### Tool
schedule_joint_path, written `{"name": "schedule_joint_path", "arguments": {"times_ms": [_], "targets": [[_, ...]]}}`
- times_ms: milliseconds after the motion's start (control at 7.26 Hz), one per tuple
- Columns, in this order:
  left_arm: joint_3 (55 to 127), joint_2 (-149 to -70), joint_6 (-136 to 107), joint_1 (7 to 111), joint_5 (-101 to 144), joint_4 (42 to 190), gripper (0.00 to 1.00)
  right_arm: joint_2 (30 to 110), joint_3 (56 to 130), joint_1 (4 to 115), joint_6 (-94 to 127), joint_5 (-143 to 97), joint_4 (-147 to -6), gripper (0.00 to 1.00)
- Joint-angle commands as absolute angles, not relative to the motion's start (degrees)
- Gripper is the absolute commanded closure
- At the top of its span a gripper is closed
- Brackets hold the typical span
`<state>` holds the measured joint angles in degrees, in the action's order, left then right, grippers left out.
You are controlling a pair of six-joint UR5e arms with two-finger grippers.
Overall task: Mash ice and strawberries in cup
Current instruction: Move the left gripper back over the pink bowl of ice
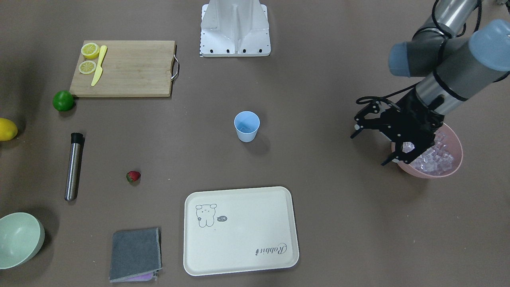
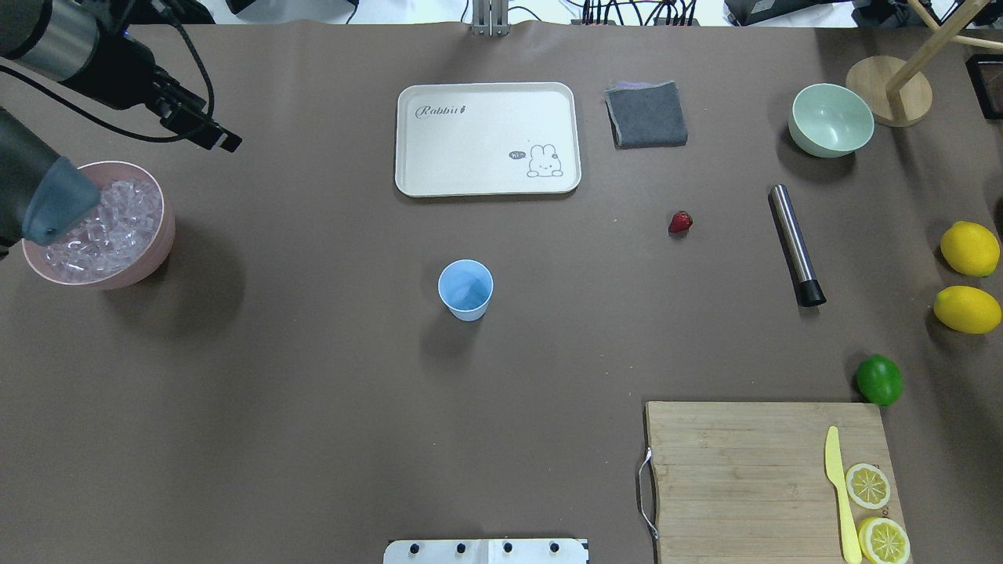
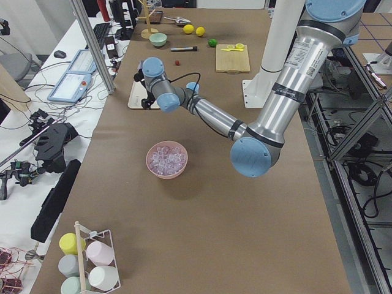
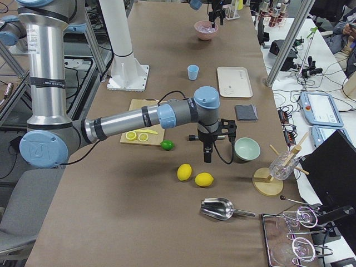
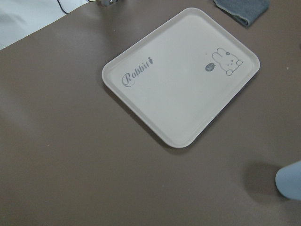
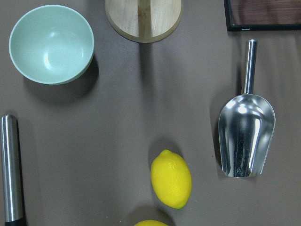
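Observation:
The pale blue cup (image 1: 247,126) stands upright at the table's middle, also in the overhead view (image 2: 465,289). A red strawberry (image 1: 133,176) lies alone on the table, far from the cup. The ice (image 1: 437,158) is heaped in a pink bowl (image 1: 459,153). My left gripper (image 1: 368,150) hovers at that bowl's cup-side rim, open, with nothing seen between its fingers. My right gripper (image 4: 207,154) shows only in the exterior right view, hanging over the lemons' end of the table. It is open.
A cream tray (image 1: 239,231) and a grey cloth (image 1: 135,254) lie on the far side. A steel muddler (image 1: 73,166), lime (image 1: 63,100), mint-green bowl (image 1: 18,239) and cutting board (image 1: 127,69) with lemon slices and a yellow knife share the strawberry's side. A metal scoop (image 6: 247,136) lies beyond two lemons.

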<state>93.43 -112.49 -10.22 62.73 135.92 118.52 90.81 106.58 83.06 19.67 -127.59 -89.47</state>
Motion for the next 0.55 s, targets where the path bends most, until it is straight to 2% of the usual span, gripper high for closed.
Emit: {"name": "schedule_joint_path", "arguments": {"times_ms": [0,413], "targets": [[93.51,-105.94,-2.32,64.07,135.97,118.65,0.03,90.88,106.61,83.06,19.6,-127.7,-89.47,0.0],[94.31,-100.82,-1.32,63.99,134.22,119.27,0.03,90.97,106.44,82.97,19.6,-127.71,-89.47,0.0]]}}
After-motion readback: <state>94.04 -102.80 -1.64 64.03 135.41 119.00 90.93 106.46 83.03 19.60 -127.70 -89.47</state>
